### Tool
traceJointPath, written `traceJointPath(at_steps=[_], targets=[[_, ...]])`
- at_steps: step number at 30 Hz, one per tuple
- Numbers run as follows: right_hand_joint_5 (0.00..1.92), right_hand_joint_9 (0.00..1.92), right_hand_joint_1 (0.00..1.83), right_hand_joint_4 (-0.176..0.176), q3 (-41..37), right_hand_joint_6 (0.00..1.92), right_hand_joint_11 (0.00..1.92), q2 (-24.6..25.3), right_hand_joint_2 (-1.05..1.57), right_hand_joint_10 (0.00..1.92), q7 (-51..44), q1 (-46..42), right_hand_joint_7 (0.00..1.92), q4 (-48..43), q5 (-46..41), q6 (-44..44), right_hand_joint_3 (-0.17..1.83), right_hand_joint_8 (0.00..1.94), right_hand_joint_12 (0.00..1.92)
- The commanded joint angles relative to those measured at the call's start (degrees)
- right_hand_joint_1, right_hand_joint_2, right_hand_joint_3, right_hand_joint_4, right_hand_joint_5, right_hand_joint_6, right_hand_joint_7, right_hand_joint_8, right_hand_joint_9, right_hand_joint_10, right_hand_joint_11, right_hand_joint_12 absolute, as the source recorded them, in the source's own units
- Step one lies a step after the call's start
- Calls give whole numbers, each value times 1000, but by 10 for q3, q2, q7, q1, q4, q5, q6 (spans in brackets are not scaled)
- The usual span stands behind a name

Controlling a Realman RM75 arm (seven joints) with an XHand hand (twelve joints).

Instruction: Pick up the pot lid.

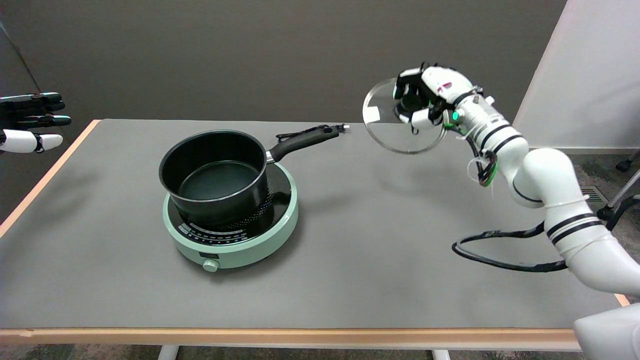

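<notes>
the right hand (429,97) has its fingers wrapped around the knob of the glass lid (395,122), holding it tilted in the air, clear of the table (350,260), at about 2 o'clock from the pot (215,172) on the cooker (235,250).

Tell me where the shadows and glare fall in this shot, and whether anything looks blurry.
Head view: even, soft overhead light; the lid, held in the right hand, casts a faint, diffuse shadow on the table below it. Head view: the glass shows a pale sheen near its left rim; the pot and cooker throw a soft shadow to their right. Head view: nothing is noticeably blurred.
</notes>
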State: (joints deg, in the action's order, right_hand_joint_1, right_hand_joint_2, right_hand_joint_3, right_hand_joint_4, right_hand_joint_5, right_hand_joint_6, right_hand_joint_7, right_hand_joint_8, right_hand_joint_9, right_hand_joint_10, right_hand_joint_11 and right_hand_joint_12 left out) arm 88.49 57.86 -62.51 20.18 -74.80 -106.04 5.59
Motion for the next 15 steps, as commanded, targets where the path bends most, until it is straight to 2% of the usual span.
traceJointPath(at_steps=[1, 9, 15], targets=[[645, 835, 1354, 176, 14, 1155, 768, -25, 853, 1615, 0, 55, 865, -80, -92, 0, 662, 1378, 1921], [649, 836, 1355, 176, 22, 1154, 768, 15, 849, 1619, -1, 84, 867, -111, -88, -5, 668, 1379, 1921], [656, 841, 1355, 176, 23, 1149, 769, 64, 848, 1622, 4, 103, 867, -113, -56, 15, 671, 1379, 1921]])
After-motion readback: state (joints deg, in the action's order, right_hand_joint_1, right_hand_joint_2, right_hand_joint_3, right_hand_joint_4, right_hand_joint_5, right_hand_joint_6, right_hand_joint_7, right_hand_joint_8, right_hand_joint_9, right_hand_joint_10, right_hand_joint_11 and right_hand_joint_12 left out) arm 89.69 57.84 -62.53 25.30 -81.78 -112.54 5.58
